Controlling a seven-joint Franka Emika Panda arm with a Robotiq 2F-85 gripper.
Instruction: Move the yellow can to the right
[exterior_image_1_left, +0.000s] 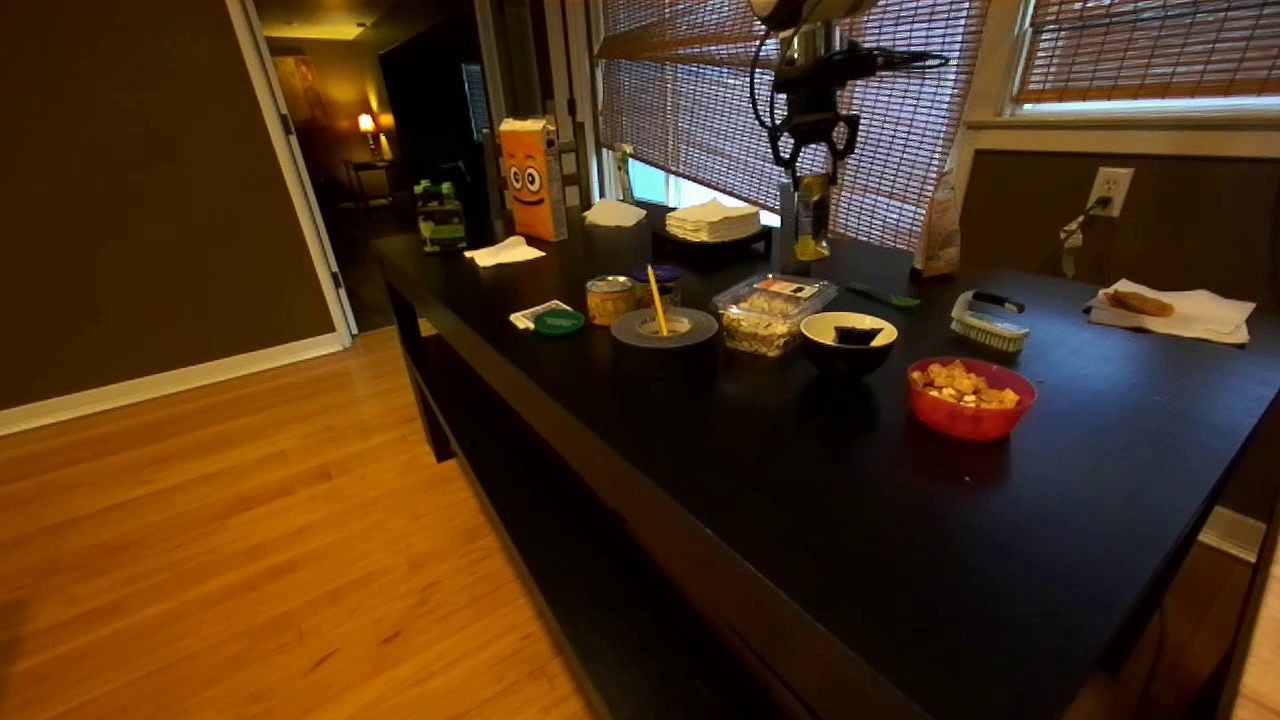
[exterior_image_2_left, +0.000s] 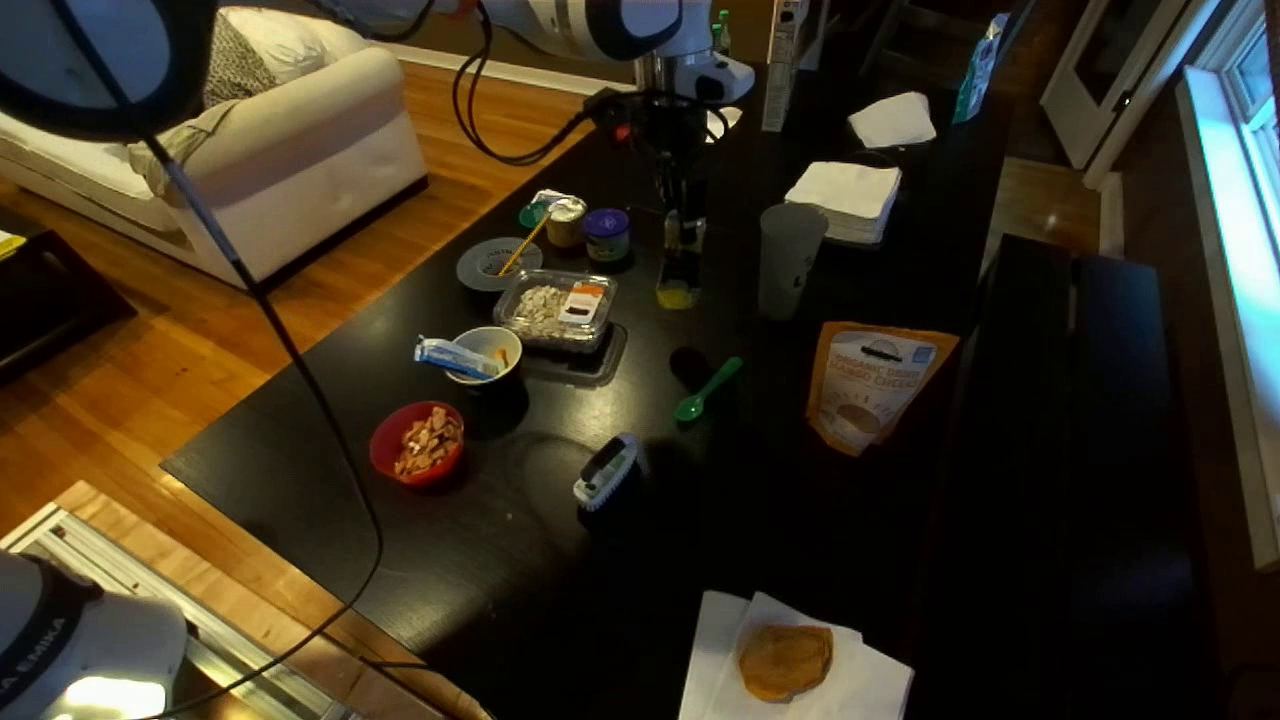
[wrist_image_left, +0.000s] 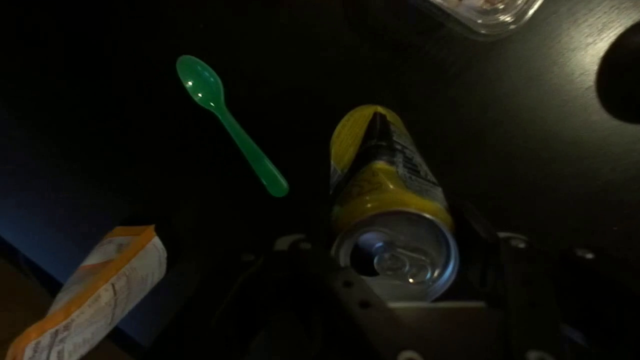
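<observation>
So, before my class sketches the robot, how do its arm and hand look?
The arm is rounded, white with dark caps; black cables hang off it, and a dark band carries the word EMIKA. The hand is black, two-fingered and open-framed.

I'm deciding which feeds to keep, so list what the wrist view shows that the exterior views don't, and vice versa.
Only the wrist view shows the pull tab and mouth opening on the yellow can. Only the exterior views show the red bowl, scrub brush, yellow pencil and napkin stack. All share the gripper, the can's side, the green spoon, the mango cheeks pouch and the clear plastic container, just a corner of it in the wrist view.
</observation>
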